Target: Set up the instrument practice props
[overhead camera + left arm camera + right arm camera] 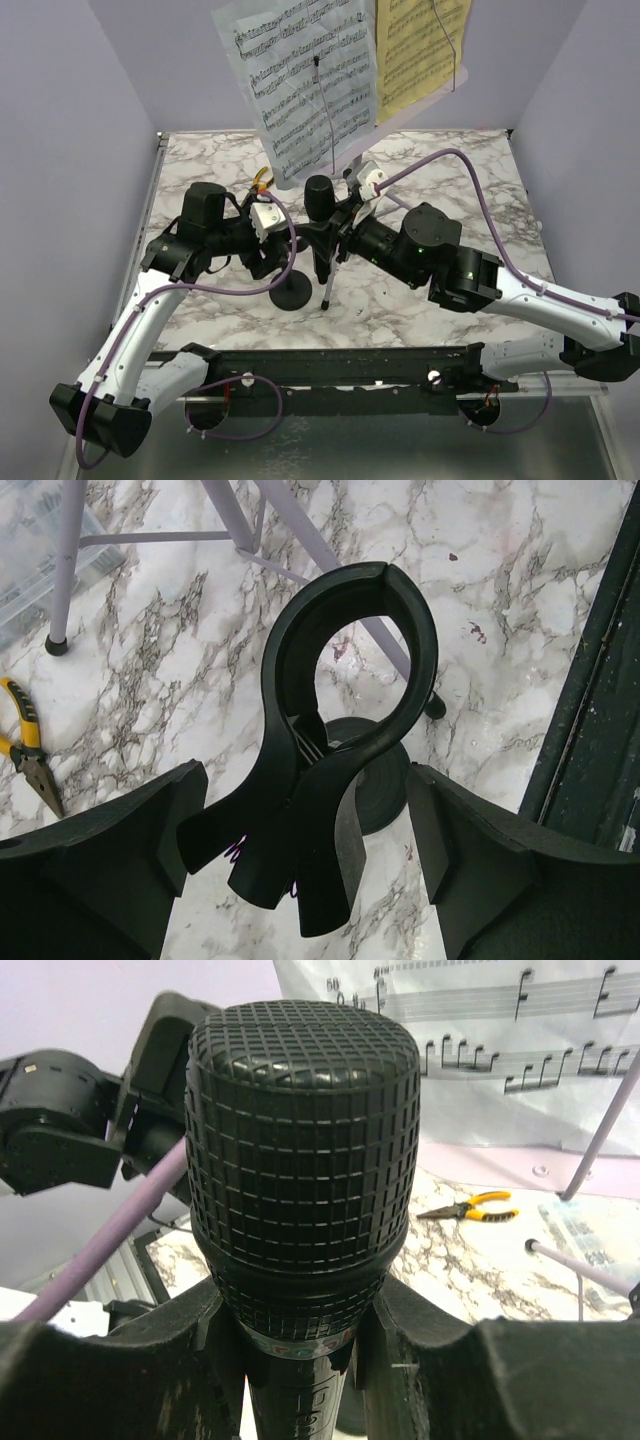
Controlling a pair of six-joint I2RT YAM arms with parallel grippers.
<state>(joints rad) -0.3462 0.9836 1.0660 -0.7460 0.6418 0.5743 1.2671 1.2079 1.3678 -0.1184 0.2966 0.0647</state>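
1. Black, gridded and dome-topped: clamping the black microphone upright in the right hand, shut on the barrel just under the head, seemingly to keep the lower end free for seating.
2. Meeting it from the opposite side with the left hand, spread wide and straddling the squeeze levers of the mic stand clip, with a gap showing at one finger; judged ready to pinch the ring open, not yet gripping.
3. Showing the empty ring of that clip just ahead of the left hand, and the round base directly beneath it on the marble counter.
4. Leaving the lilac music stand beyond both hands, thin tripod legs planted, with the white page and yellow page side by side above.
5. Ignoring the yellow-handled pliers, lying off to the left hand's left.
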